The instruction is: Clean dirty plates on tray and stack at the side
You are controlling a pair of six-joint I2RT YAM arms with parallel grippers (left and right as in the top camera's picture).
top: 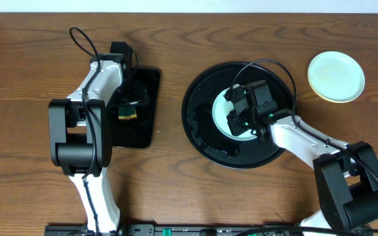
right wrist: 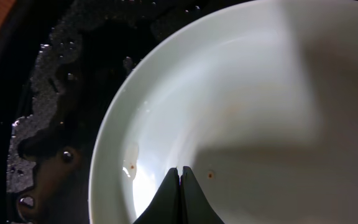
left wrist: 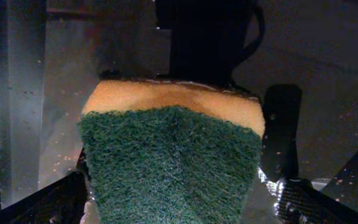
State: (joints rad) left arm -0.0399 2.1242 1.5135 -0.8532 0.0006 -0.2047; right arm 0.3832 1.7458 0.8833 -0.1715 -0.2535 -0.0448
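Observation:
A mint-white plate [top: 220, 111] lies in the round black tray [top: 195, 124], which is wet. My right gripper [top: 233, 105] is over this plate. In the right wrist view its fingers [right wrist: 180, 171] are shut, tips together on the plate's inner surface [right wrist: 241, 93], with small brownish specks beside them. My left gripper [top: 128, 110] is over the rectangular black tray [top: 146, 85]. In the left wrist view it [left wrist: 173, 199] is shut on a yellow sponge with a green scouring face [left wrist: 166, 155]. Another pale plate with a yellowish edge [top: 336, 77] sits on the table at the far right.
Water drops and film cover the round tray's floor [right wrist: 48, 93] left of the plate. The rectangular tray sits left of centre under the left arm. Both arm bases stand at the table's front edge.

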